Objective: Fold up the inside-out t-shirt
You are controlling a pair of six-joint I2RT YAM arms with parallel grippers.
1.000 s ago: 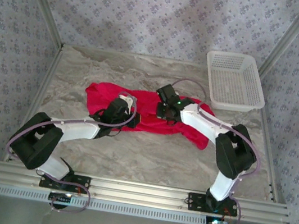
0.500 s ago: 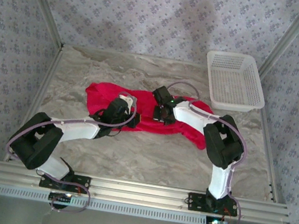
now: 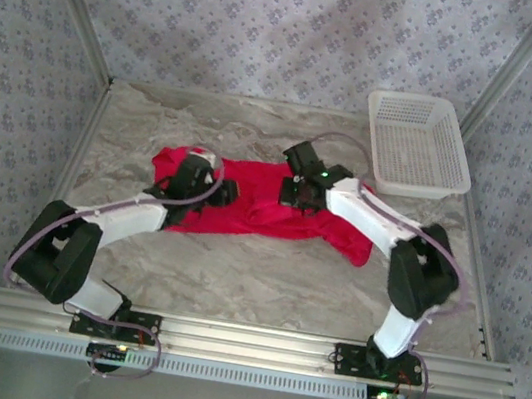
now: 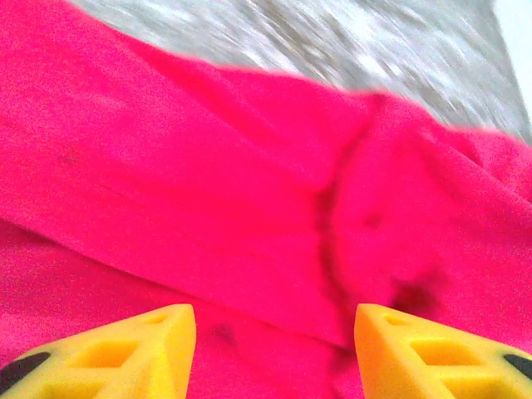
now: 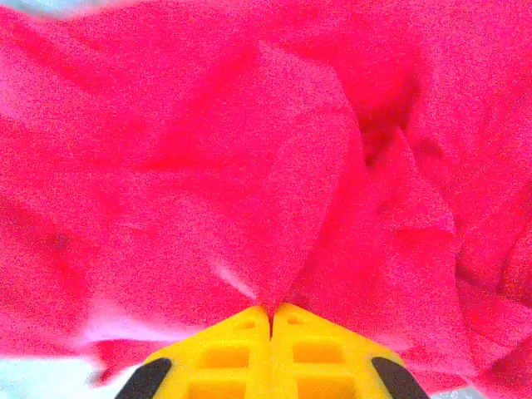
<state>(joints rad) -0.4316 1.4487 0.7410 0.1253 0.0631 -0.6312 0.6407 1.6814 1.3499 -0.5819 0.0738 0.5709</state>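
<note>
Item: inside-out t-shirt, bright red, lying rumpled and spread sideways across the middle of the marbled surface, reaching from left of centre to right of centre, with its right end bunching up near the right arm. Showing no print, with creases and overlapping folds running through it. Left tool hovering at the shirt's left end, pointing down at the cloth; in the left wrist view standing open, yellow fingers well apart, nothing sitting between them, red fabric with a dark seam-like crease lying beneath and a strip of grey surface showing beyond the far hem. Right tool raised over the shirt's upper middle; in the right wrist view closed tight, yellow fingertips meeting, pinching a raised ridge of the cloth that is peaking up from the tips. White mesh basket sitting at the far right corner of the surface, apart from the shirt.
</note>
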